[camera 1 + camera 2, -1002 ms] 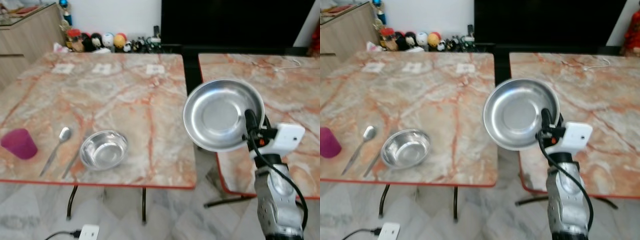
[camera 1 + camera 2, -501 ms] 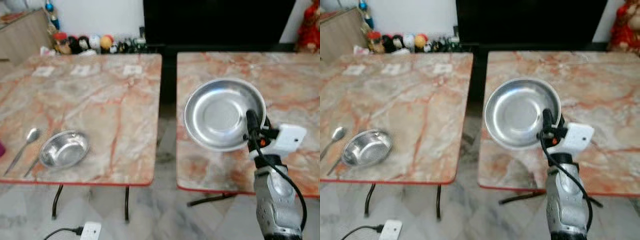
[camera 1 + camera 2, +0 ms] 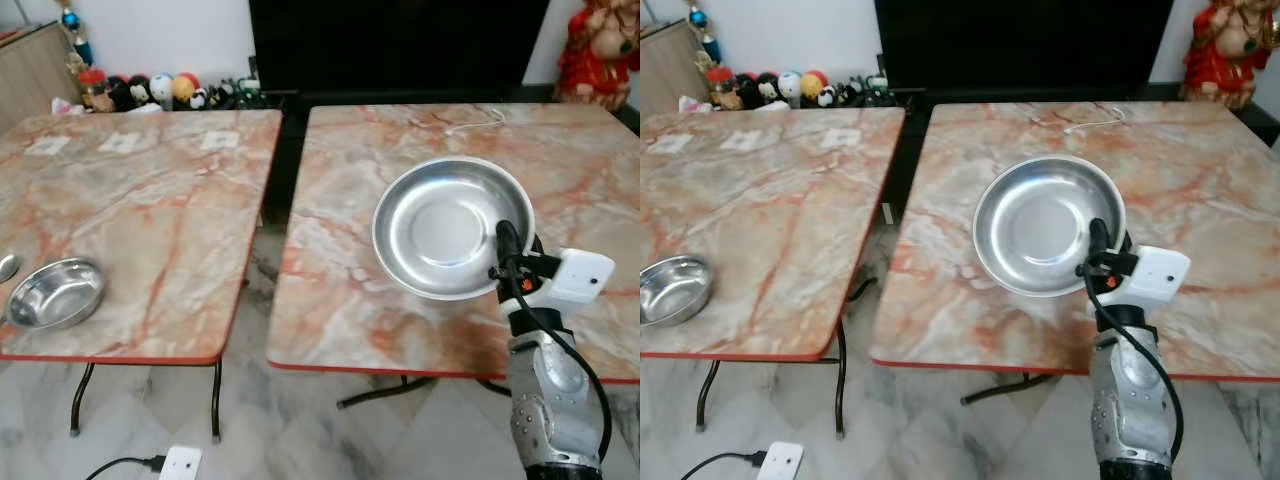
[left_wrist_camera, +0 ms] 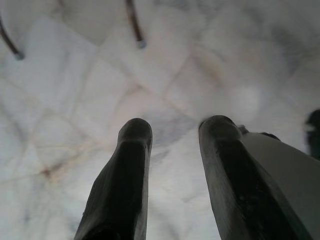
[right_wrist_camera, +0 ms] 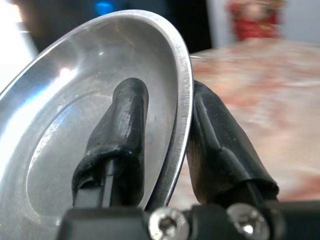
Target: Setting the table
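Right end effector (image 5: 165, 150) clamped on steel plate (image 3: 447, 228) rim, held above right table (image 3: 330, 300), left end effector (image 4: 172, 150) parted.

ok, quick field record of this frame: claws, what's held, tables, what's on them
right claw: shut on the rim of the steel plate, one finger inside, one behind
steel plate: held tilted above the right marble table, not resting on it
left claw: open, hanging over the tiled floor
left marble table: carries a steel bowl near its front edge, and three white cards near its far edge
right marble table: white cable at far edge
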Available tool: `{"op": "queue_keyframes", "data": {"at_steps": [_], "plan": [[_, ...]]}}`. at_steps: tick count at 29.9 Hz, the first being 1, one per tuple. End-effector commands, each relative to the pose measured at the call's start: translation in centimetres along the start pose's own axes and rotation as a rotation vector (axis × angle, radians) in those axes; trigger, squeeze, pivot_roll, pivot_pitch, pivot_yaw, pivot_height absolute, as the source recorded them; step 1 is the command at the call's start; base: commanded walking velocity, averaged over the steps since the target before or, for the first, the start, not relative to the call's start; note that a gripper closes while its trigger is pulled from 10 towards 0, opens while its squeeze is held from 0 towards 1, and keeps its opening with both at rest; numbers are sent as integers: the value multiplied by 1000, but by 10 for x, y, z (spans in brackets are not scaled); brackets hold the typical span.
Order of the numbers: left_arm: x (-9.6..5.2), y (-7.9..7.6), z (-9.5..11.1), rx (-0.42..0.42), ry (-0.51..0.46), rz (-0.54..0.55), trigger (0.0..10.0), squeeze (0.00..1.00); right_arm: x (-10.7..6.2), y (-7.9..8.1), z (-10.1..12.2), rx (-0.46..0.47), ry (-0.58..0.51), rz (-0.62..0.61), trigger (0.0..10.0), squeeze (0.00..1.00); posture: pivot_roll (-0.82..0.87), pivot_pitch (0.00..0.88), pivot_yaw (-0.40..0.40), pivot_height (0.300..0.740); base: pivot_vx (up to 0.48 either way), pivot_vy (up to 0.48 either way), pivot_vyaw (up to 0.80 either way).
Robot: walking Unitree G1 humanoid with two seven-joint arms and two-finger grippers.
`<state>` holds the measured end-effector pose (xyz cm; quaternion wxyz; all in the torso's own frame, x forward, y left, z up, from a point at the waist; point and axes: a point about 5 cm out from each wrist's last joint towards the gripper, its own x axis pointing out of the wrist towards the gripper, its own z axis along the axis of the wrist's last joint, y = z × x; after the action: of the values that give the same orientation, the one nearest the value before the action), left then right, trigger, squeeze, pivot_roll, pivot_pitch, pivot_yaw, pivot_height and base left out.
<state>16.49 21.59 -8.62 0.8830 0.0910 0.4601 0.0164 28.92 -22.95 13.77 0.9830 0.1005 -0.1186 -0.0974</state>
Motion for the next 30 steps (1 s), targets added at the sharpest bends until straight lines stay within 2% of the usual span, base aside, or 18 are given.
{"op": "queue_keyframes", "data": {"at_steps": [1, 5, 8, 9, 16, 23, 30], "plan": [[-1, 8, -3, 0, 12, 21, 10000, 0, 1, 3, -1, 20, -6, -12, 10000, 0, -151, 0, 34, 740, 0, -311, 0], [-1, 9, -4, -1, 16, 23, 10000, 0, -2, -9, -3, 9, 0, -83, 10000, 0, -153, 0, 37, 740, 0, -308, 0], [-1, 9, -4, -1, 17, 23, 10000, 0, -2, -12, -3, 11, -1, -105, 10000, 0, -152, 0, 38, 740, 0, -311, 0], [-1, 10, -5, 1, 19, 23, 10000, 0, -3, -20, -4, 22, -2, -155, 10000, 0, -152, 0, 41, 740, 0, -307, 0], [-2, 11, -6, -9, 27, 24, 10000, 0, -5, -28, -9, 58, 20, -246, 10000, 0, -150, 0, 45, 740, 0, -184, 0], [-3, 13, -10, -11, 37, 29, 10000, 0, -6, -24, -26, 106, 108, -275, 10000, 0, -147, 0, 51, 740, 0, 0, 0], [-3, 14, -12, -10, 46, 33, 10000, 0, -5, -19, -34, 140, 144, -261, 10000, 0, -147, 0, 48, 740, 0, 0, 0]]}}
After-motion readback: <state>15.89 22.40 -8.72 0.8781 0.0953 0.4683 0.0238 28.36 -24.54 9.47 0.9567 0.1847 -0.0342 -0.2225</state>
